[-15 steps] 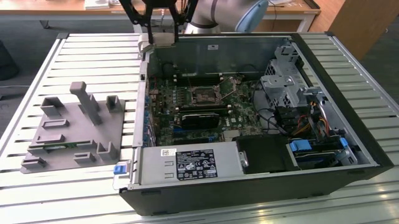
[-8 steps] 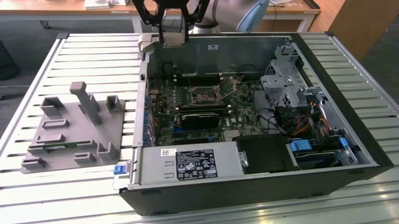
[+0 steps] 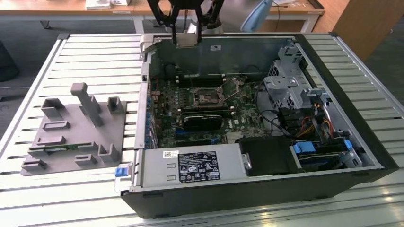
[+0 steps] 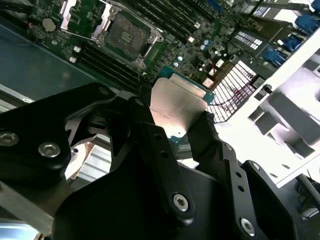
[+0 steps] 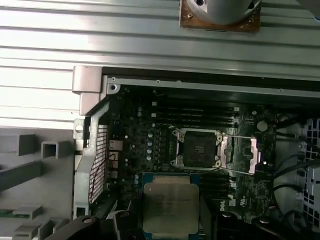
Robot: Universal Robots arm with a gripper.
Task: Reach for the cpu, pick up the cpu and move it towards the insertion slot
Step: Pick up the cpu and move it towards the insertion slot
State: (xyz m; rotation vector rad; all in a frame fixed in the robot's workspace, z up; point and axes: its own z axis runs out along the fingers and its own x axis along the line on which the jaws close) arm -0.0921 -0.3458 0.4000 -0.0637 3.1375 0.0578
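My gripper [image 3: 187, 29] hangs above the far wall of the open computer case [image 3: 353, 118], shut on the cpu [image 3: 186, 40]. The cpu is a flat square chip with a silvery top, and it is in the air, well clear of the motherboard. In the second wrist view the cpu [image 4: 177, 105] sits between my two black fingers [image 4: 147, 132], with the gripper [image 4: 175, 132] closed on its edges. The insertion slot [image 3: 207, 97] is a square socket with a dark centre, lying below and nearer than the chip. The first wrist view shows the cpu [image 5: 171, 206] just short of the insertion slot [image 5: 197, 148], whose metal cover plate [image 5: 250, 150] is folded open.
A grey fixture [image 3: 69, 132] with upright pegs rests on the slatted table [image 3: 94, 52] at the exterior view's left. Inside the case are a long black card [image 3: 202, 122], a labelled power supply [image 3: 189, 166], a metal drive cage [image 3: 287, 90] and bundled cables [image 3: 315, 125].
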